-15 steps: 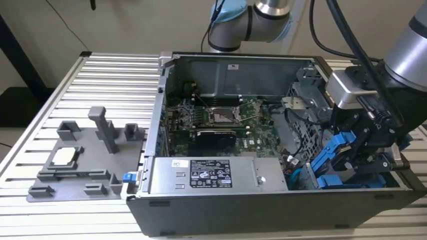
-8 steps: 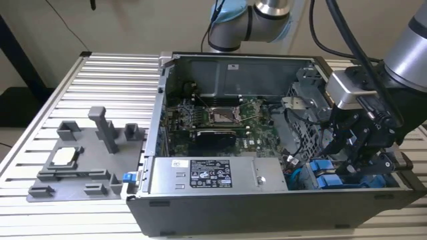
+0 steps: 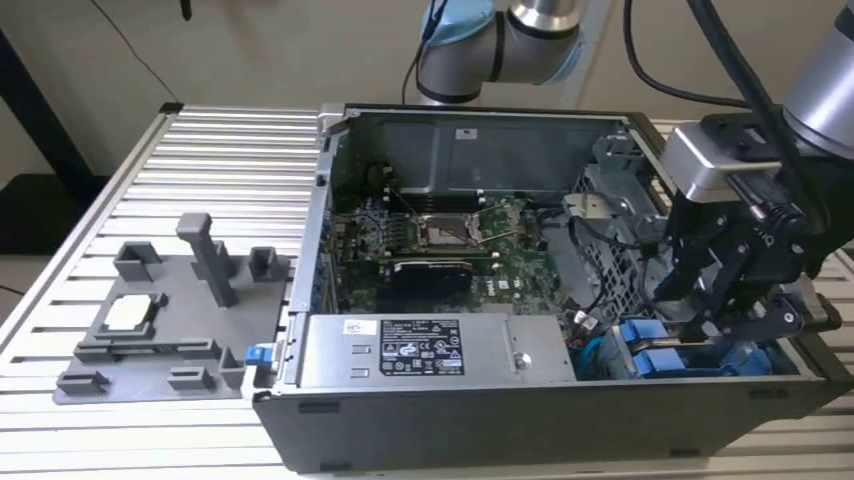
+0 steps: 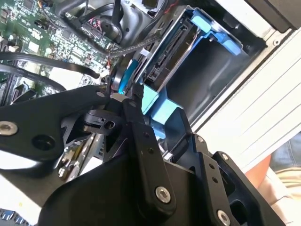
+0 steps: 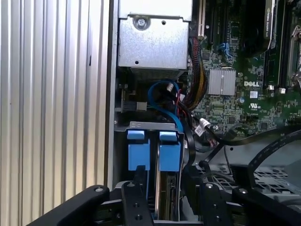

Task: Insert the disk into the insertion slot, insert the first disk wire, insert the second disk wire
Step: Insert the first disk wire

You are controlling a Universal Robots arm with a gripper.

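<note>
Standing here, I see the disk (image 4: 167, 54) in the insertion slot (image 5: 149, 125), lower right of the exterior view. Its connector end is bare, so I judge the first wire step is in hand. The gripper (image 3: 711, 322) hangs just over it, beside a blue data cable (image 4: 124, 79); it grips nothing. Plugging calls for a straight, square approach. Room is tight between the case wall (image 3: 817, 372) and the power-supply box (image 3: 427, 350).
</note>
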